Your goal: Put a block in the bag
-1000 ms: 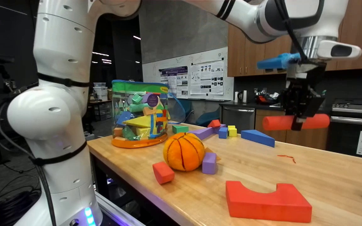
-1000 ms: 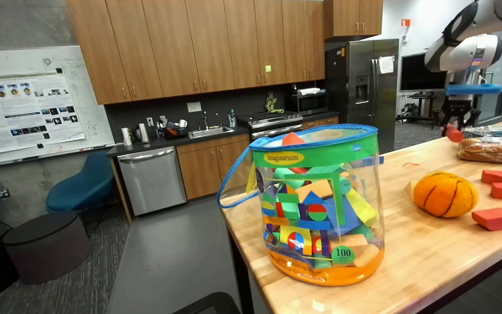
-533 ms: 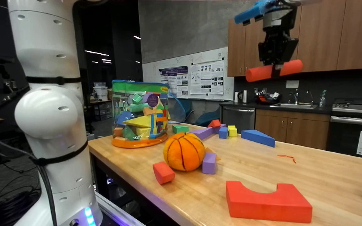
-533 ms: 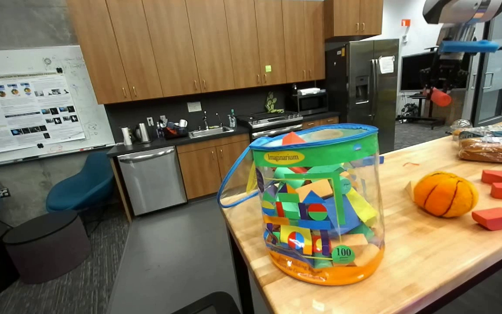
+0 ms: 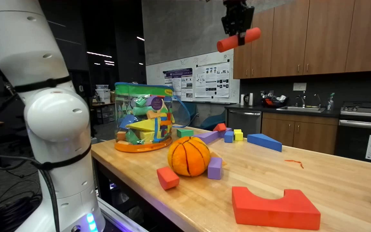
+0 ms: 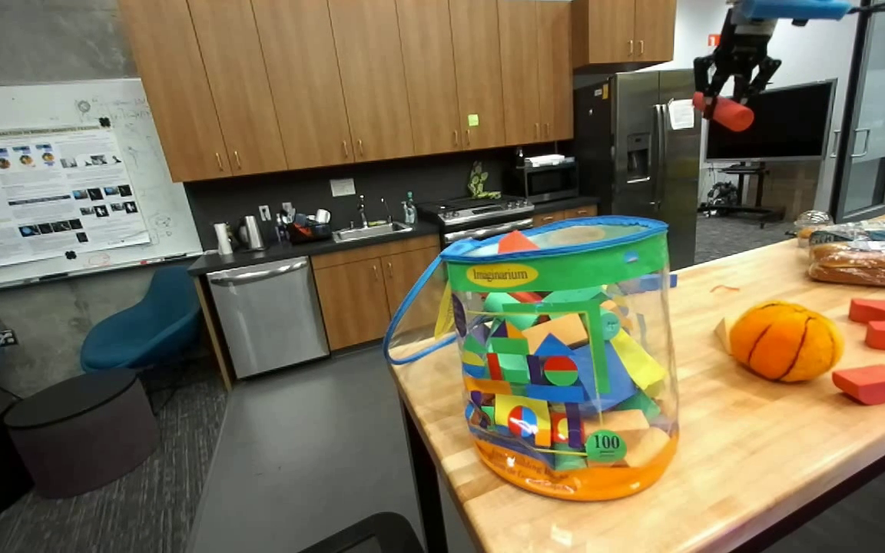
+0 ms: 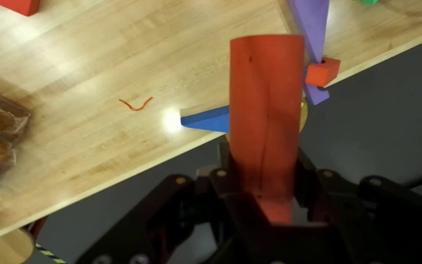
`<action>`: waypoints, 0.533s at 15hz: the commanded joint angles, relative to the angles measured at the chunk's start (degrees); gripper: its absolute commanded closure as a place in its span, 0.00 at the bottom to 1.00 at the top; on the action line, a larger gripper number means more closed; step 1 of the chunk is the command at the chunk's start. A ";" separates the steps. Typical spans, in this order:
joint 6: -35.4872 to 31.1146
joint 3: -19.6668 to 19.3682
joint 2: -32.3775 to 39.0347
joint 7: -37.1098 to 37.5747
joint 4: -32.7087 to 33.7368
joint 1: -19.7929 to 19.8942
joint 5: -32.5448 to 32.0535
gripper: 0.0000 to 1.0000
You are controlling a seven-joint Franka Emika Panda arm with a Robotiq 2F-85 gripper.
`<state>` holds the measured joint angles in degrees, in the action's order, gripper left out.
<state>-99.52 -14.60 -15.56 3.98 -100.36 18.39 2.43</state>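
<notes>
The block is a long red-orange bar [image 5: 226, 44], held high above the table and tilted, its left end lower in that exterior view. My gripper [image 5: 241, 38] is shut on it near its middle, with part sticking out on both sides. The block also shows in an exterior view [image 6: 734, 115] and in the wrist view [image 7: 266, 99], where its near end is partly hidden by the gripper. The see-through bag [image 5: 130, 89] stands upright on the table, full of coloured blocks. Its lid hangs open at the side. The gripper is apart from the bag [image 6: 577, 269], higher and off to one side.
An orange ball [image 5: 188, 157], a small red block [image 5: 167, 178], a purple block [image 5: 214, 168] and a wide notched red block [image 5: 274, 209] lie on the table. A blue wedge [image 5: 264, 142] lies near an edge. Wrapped bread [image 6: 869, 263] lies at the far end.
The gripper has risen and moved left in both exterior views, carrying the bar, which has gone from level to tilted. The bag and table objects have not moved.
</notes>
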 commanded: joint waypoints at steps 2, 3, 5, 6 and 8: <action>0.17 7.18 -8.16 4.83 -4.81 -4.74 -5.94 0.86; -0.07 9.08 -9.06 5.80 -5.49 -5.75 -7.19 0.86; 0.02 12.59 -10.05 7.43 -6.37 -7.63 -9.54 0.86; 0.15 14.17 -10.32 8.16 -6.76 -8.52 -10.61 0.86; 0.54 17.37 -10.03 10.01 -6.68 -10.30 -12.55 0.86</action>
<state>-99.49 -0.54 -24.70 11.31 -105.92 10.32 -6.88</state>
